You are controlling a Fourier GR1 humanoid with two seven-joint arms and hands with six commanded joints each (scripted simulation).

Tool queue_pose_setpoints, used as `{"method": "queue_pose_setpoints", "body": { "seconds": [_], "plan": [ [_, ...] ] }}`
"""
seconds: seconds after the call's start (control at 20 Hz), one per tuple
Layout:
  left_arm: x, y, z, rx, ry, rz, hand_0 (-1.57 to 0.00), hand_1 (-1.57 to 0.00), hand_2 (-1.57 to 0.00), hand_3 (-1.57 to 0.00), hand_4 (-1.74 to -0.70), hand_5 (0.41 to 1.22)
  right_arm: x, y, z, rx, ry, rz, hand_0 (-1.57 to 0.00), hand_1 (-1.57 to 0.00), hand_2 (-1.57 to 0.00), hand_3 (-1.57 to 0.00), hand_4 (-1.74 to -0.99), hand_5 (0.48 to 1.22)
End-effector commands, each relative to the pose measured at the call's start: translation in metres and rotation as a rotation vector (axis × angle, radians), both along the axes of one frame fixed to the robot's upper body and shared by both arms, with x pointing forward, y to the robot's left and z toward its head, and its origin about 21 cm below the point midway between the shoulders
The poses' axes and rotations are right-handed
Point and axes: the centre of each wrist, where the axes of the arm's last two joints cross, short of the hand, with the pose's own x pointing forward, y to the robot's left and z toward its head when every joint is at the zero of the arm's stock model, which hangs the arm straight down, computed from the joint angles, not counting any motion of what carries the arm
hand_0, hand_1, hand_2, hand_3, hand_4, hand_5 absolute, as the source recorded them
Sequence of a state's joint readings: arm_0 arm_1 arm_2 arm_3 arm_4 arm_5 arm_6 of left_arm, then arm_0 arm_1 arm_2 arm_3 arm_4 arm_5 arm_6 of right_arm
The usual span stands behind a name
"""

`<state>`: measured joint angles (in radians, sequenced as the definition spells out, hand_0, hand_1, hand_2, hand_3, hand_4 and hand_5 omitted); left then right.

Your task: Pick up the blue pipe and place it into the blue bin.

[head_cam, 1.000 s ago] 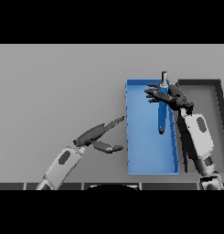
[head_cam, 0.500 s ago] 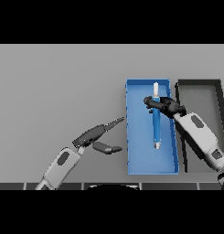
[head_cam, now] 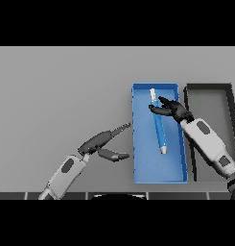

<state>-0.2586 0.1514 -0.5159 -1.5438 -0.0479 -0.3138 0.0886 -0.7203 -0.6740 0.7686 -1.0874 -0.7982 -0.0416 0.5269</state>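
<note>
One head view looks steeply down onto the grey table (head_cam: 52,86).

The blue pipe (head_cam: 158,124), a slim blue rod with pale ends, is lying lengthwise on the floor of the blue bin (head_cam: 143,169), slightly slanted. The blue bin, a shallow open rectangular tray, is sitting on the grey table (head_cam: 56,91) toward its right side, nearer the near edge.

— What do we see around the work area?
— We see a flat, matte grey table (head_cam: 56,86) filling the view, evenly lit with soft shadows.
— Anything else?
— We make out a dark, tiled strip (head_cam: 23,195) along the near edge.
</note>
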Motion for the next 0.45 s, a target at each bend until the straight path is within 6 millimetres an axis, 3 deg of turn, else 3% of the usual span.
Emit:
{"method": "queue_pose_setpoints", "body": {
  "seconds": [0.0,0.1,0.4],
  "plan": [
    [0.0,0.001,0.0,-0.003,-0.002,-0.006,0.0,0.0,0.0,0.0,-0.92,0.462,-0.003,0.001,-0.003,0.009,0.005,0.0,-0.02,-0.02,-0.02,-0.02,-1.119,0.695],
    [-0.004,0.0,0.001,-0.015,-0.002,-0.01,0.0,0.0,0.0,0.0,-0.92,0.465,-0.004,-0.006,0.002,0.0,0.008,0.001,-0.01,-0.01,-0.01,-0.01,-1.127,0.68],
    [0.011,0.005,0.008,-0.01,0.01,0.001,0.0,0.0,0.0,0.0,-0.92,0.468,-0.002,-0.006,-0.003,0.018,0.005,0.026,-0.01,-0.01,-0.01,-0.01,-1.129,0.677]
  ]
}}
